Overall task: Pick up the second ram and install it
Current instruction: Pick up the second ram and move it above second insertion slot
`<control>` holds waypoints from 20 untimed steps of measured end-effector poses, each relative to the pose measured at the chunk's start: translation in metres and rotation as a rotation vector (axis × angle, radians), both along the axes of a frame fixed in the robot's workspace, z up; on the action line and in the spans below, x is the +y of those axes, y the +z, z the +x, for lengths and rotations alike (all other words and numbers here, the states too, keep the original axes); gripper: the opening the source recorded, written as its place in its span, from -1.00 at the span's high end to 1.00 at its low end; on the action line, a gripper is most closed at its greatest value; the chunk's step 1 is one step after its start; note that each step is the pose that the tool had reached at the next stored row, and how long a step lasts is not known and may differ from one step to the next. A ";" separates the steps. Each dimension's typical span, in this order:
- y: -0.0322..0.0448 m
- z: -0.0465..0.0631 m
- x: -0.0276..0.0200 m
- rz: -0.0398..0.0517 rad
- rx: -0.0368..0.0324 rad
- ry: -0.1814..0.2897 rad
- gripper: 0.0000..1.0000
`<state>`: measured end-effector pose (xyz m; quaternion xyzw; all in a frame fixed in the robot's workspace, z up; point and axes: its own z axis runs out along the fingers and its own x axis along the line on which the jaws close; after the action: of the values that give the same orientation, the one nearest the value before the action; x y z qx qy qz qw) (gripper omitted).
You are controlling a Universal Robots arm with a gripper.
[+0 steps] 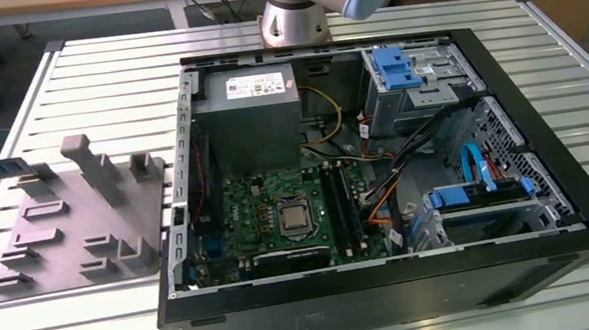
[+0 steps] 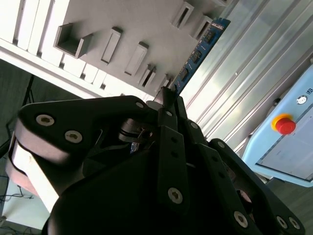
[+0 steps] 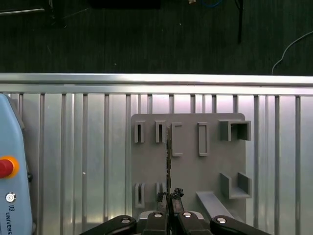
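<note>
One end of the second ram (image 2: 198, 53) is clenched in the jaws, the strip over the grey tray (image 3: 215, 161), seemingly clear of its slots. A square hold matters, lest it tilt.

Ribbed metal table (image 1: 99, 79), glare on slats. Wooden desk (image 1: 37, 5) with white legs behind it. Dark floor (image 3: 146, 44) beyond table edge.

Matt grey plastic tray (image 3: 215, 161), glossy ribbed metal table (image 3: 73, 147), matt black pincer (image 3: 169, 196), bluish circuit-board second ram (image 2: 201, 46)
</note>
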<state>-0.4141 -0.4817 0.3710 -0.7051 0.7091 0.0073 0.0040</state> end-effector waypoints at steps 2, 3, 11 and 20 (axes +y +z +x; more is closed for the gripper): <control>0.0021 0.000 0.0000 0.0000 0.0000 0.000 0.73; 0.0031 0.000 0.0000 -0.0001 0.0001 0.000 0.73; 0.0114 0.000 0.0000 0.0000 0.0000 0.000 0.73; 0.0201 0.000 0.0000 -0.0001 0.0000 0.000 0.73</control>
<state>-0.4141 -0.4818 0.3912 -0.7051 0.7091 0.0073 0.0040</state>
